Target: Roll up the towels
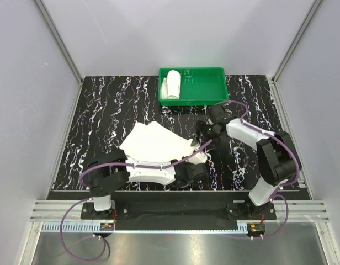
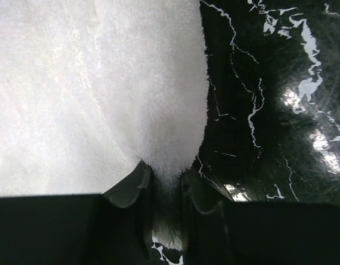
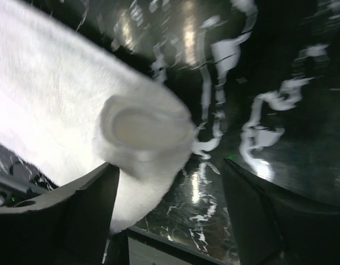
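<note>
Your left arm (image 1: 150, 172) lies low along the bench's (image 1: 104, 110) near edge, left claw (image 2: 167, 190) pinching the spread towel's (image 1: 153, 144) right corner. The right claw (image 3: 170, 199) gapes wide beside it. The towel lies mid-bench, its long axis roughly left-right.

Fluffy terry towel (image 2: 93, 83), glossy marbled table (image 2: 280, 138)

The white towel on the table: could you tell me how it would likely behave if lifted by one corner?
Probably floppy: the white towel lies in soft folds, so it would drape. Its fluffy pile should give the left gripper good grip. The loosely rolled end may unroll.
</note>
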Robot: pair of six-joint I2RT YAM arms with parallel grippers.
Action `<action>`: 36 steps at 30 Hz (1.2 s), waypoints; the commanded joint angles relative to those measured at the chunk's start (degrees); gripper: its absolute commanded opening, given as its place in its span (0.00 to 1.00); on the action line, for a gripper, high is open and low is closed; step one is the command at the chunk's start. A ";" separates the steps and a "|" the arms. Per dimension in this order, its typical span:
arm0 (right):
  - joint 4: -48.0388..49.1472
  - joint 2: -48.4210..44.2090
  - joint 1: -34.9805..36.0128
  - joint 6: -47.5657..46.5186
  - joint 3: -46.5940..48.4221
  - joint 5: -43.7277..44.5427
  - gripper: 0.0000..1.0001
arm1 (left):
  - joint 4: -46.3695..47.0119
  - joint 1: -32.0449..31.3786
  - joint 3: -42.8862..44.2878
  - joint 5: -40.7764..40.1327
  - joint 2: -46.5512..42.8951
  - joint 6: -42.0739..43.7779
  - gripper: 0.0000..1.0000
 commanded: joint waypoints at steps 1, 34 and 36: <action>-8.74 -3.01 -5.64 -4.23 6.18 6.25 0.83 | 1.46 1.25 1.22 15.85 -0.93 -1.28 0.06; 31.44 -23.33 -8.75 11.40 -24.48 -25.73 0.92 | 99.89 37.11 -48.95 68.51 -7.79 -60.07 0.00; 36.20 -20.08 -5.75 12.64 -25.98 -23.28 0.94 | 100.24 37.82 -49.84 67.99 -5.77 -62.09 0.00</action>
